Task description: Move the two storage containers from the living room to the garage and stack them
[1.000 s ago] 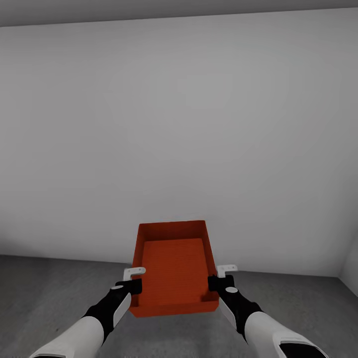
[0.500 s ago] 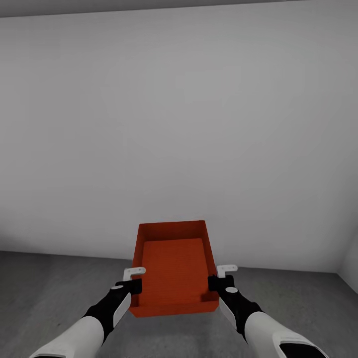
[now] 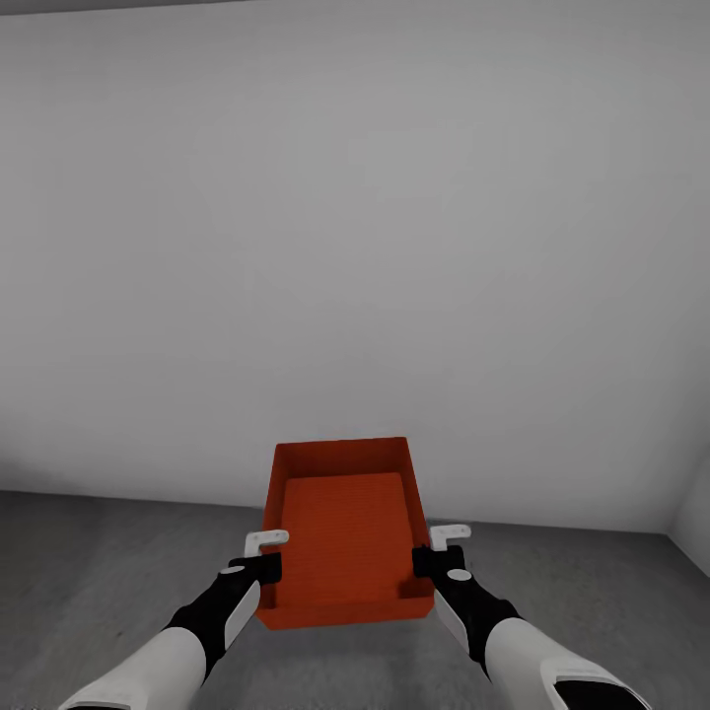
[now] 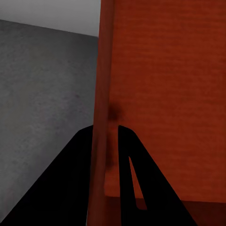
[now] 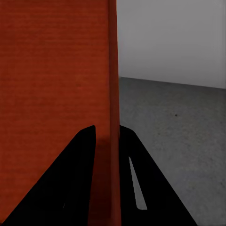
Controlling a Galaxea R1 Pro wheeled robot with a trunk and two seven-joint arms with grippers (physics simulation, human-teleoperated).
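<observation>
While both arms reach forward, one storage container (image 3: pixel 345 532) hangs in the air above the dark grey floor (image 3: pixel 89 562), facing a plain white wall (image 3: pixel 355 247). Left gripper (image 3: pixel 262 560) pinches the container's left wall, one finger inside, one outside. Right gripper (image 3: pixel 431 554) clamps the right wall likewise. Container sits level, open top up, nothing inside.

Light is soft and even, with no visible source, glare or hard shadows; the white wall (image 3: pixel 355 247) shades gently from brighter at the centre to greyer near the top and far right corner. The grey floor (image 3: pixel 89 562) looks dim and slightly grainy. In the wrist views the gripper fingers (image 4: pixel 70 188) are flat black silhouettes without detail, and the orange container (image 3: pixel 345 532) wall close to the lens is soft and blurred.
</observation>
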